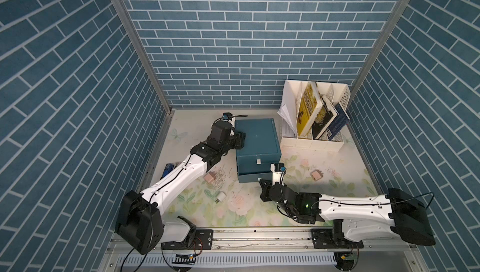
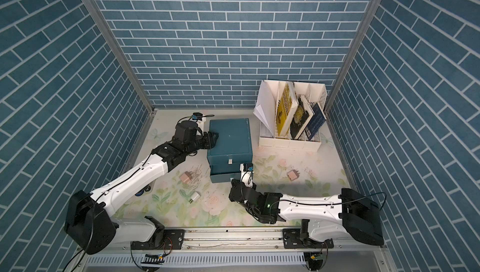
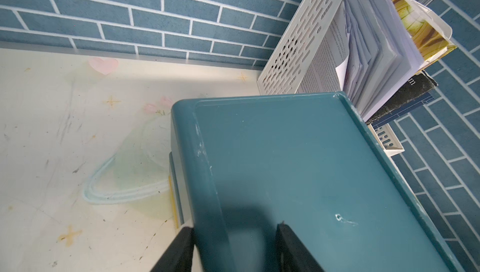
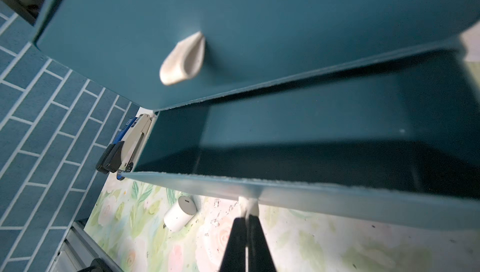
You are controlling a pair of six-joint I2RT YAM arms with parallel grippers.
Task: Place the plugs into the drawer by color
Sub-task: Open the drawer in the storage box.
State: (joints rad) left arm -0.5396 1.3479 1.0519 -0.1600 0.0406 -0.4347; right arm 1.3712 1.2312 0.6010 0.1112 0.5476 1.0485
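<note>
Top views show, from left to right, the left gripper (image 1: 240, 140) part open at the upper left rim of the dark teal two-tier plastic drawer cabinet (image 1: 258, 138), whose lower tier stands pulled out. Right wrist view shows the right gripper (image 4: 247, 218) pinched shut on that tier's white pull tab (image 4: 248, 204). Loose on the floral mat lie a pale pink cube plug (image 1: 209, 178), a white plug (image 1: 221, 196) and another pink plug (image 1: 316, 174).

Drawer (image 1: 258, 138) mid-table; book rack (image 1: 313, 117) right of it; plugs (image 1: 210, 178) in front
</note>
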